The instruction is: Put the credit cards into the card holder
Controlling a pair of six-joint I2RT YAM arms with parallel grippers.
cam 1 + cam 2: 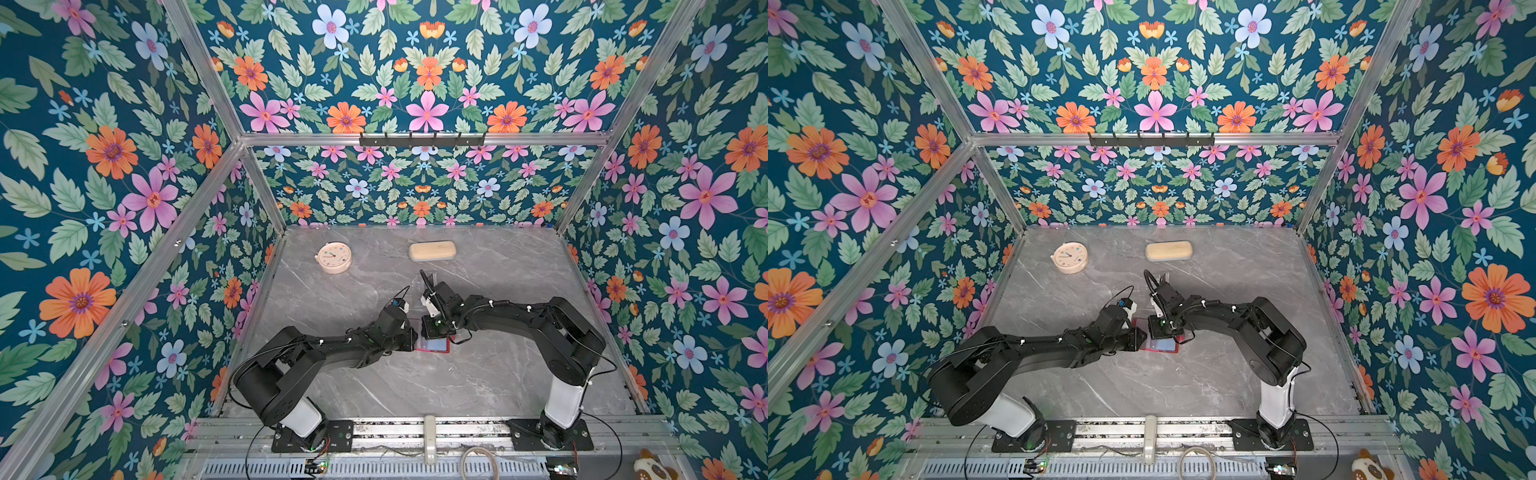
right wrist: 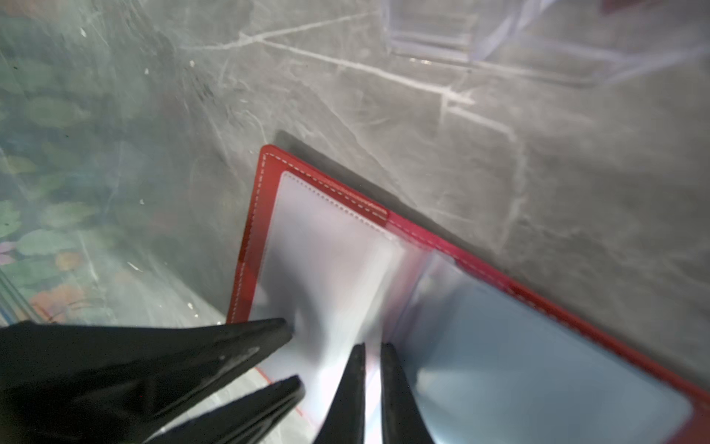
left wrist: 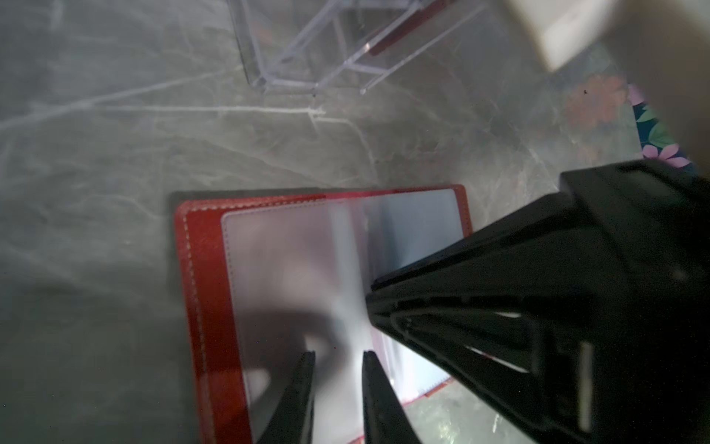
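Card holder [image 3: 199, 288] lies open under both: left fingers [image 3: 296, 396] slightly spread, right fingers [image 2: 399, 396] pinching a clear sleeve [image 2: 345, 269].

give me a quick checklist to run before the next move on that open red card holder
1. card holder open on the table: ok
2. right gripper pinching a clear sleeve, jaws nearly together: ok
3. left gripper free, jaws apart over the pages: ok
4. card in hand to insert: not ok, neither gripper holds one
5. pocket mouth spread wide enough: cannot tell, blurred
6. room between the two grippers: not ok, their tips crowd together over the holder
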